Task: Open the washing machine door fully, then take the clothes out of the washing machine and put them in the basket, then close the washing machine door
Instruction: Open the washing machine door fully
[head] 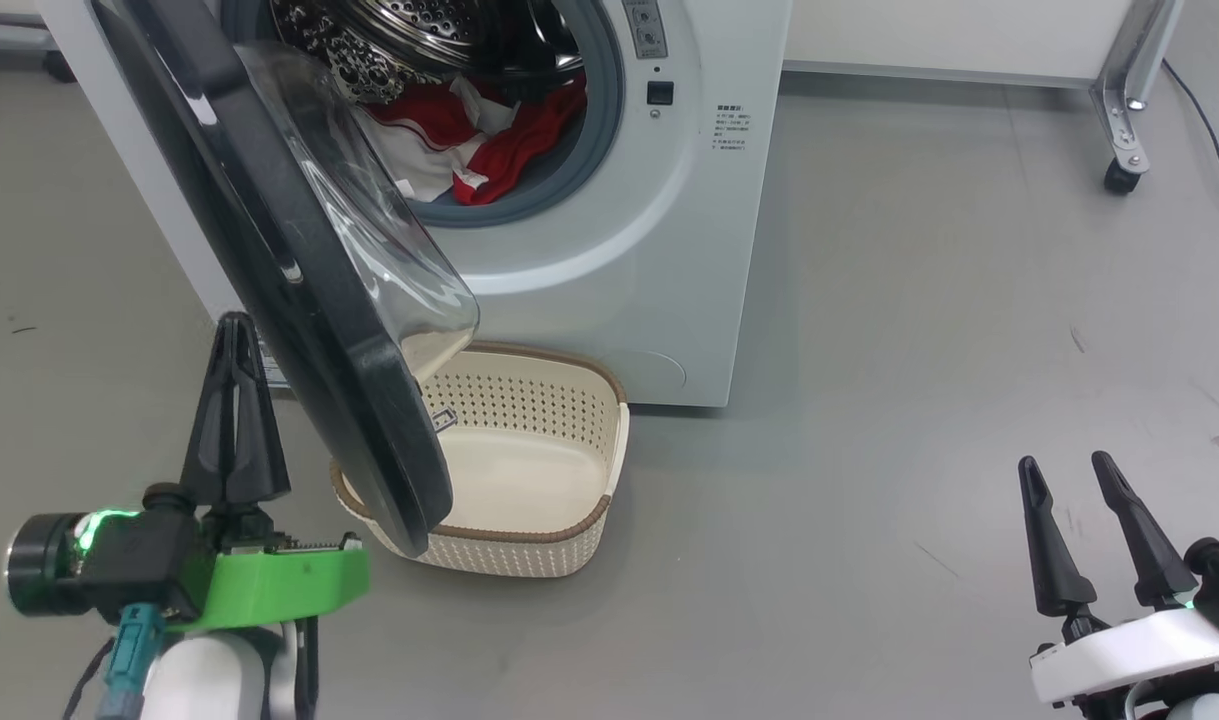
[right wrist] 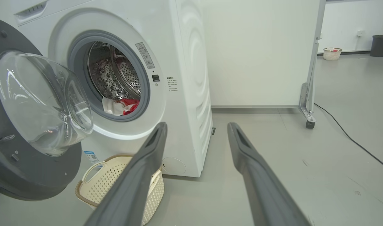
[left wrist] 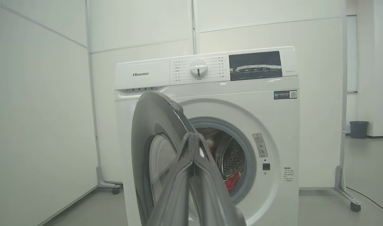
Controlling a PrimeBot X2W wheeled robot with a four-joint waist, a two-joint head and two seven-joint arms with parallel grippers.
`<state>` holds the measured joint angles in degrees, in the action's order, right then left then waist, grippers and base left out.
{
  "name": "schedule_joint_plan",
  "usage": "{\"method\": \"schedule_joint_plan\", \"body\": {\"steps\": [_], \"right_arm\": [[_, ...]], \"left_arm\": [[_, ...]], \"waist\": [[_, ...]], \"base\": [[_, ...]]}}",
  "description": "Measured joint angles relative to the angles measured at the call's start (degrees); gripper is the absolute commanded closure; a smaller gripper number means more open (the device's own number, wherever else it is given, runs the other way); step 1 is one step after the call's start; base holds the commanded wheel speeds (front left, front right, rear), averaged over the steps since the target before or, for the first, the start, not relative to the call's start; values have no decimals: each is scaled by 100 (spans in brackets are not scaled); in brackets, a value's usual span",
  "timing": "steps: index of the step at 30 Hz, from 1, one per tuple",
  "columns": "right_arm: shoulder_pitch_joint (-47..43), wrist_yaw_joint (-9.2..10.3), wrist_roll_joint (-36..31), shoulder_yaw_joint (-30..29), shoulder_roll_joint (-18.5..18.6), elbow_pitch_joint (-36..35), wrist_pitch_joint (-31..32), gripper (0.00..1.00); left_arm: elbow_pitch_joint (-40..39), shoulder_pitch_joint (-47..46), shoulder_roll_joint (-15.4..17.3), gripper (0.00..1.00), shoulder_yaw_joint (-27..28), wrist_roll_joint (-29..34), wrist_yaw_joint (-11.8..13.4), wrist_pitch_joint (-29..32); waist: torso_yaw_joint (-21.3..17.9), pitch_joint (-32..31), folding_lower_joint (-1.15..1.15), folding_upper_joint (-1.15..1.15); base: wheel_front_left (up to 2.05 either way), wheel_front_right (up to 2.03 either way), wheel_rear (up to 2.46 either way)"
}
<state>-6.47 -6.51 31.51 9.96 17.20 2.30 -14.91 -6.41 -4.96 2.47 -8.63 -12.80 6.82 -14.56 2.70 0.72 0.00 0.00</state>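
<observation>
The washing machine (head: 659, 260) has the washing machine door (head: 299, 300) about half open, its lower edge over the basket (head: 509, 560). The clothes (head: 499, 150) lie in the drum. The left gripper (head: 234, 325), fingers pressed together and empty, sits just beside the door's outer ring. The right gripper (head: 1066, 462) is spread, well apart. Swing the door along its hinge arc, clear of the basket.

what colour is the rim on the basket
Brown, woven-look rim on a cream perforated basket; clearest in the head view.
</observation>
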Motion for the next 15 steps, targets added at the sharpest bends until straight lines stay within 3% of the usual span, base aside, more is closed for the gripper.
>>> {"method": "schedule_joint_plan", "body": {"steps": [9,15], "right_arm": [[0,-46,-41,25,-57,66,0,0],[1,-47,-43,64,-83,86,0,0]], "left_arm": [[-304,-592,-3,100,-229,344,0,-19],[-11,-837,-9,100,-532,477,0,-21]], "waist": [[-46,-37,0,0],[-103,-51,0,0]], "base": [[0,0,0],[0,0,0]]}}
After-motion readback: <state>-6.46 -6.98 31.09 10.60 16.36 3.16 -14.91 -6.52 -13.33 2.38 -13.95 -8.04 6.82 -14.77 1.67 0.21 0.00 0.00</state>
